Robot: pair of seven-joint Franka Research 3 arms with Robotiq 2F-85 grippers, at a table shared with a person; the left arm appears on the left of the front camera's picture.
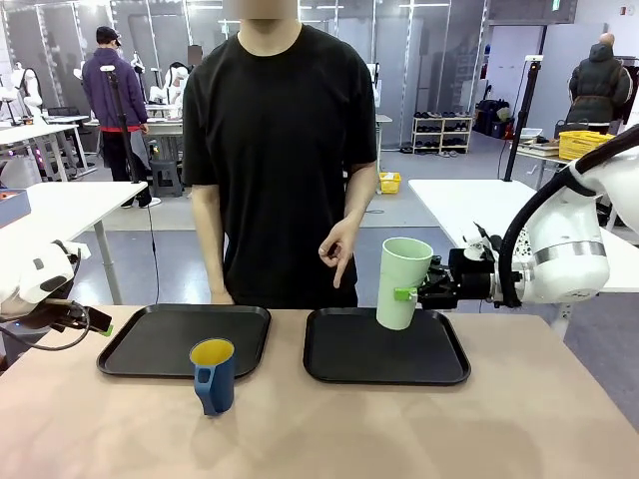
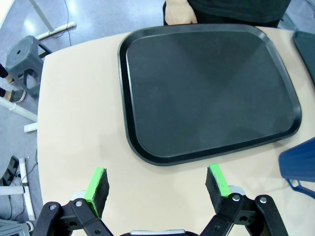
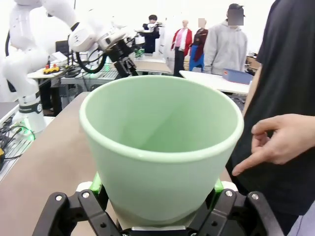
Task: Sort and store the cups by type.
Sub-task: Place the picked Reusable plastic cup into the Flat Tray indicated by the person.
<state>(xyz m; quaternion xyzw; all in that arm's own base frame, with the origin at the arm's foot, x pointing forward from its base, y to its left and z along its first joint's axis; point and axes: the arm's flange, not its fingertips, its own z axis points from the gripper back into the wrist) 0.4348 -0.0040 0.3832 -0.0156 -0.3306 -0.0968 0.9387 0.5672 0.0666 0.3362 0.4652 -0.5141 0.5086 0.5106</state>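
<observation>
Green-padded left fingers (image 2: 97,188) stand wide apart over the tan surface (image 1: 319,439), at 9 o'clock of a matte black rounded tray (image 1: 150,344). The glossy dark-blue handled cup (image 1: 214,377) stands at that tray's 5 o'clock. The right fingers (image 1: 403,294) clamp the smooth mint tumbler (image 1: 402,264) at 1 o'clock over the right tray (image 1: 349,364).

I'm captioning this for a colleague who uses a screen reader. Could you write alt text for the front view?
The right pincer grips a mint-green tumbler, slightly tilted, at the far side of the right black tray, where a person's hand points down. A blue cup with yellow inside stands on the table before the left tray.
</observation>
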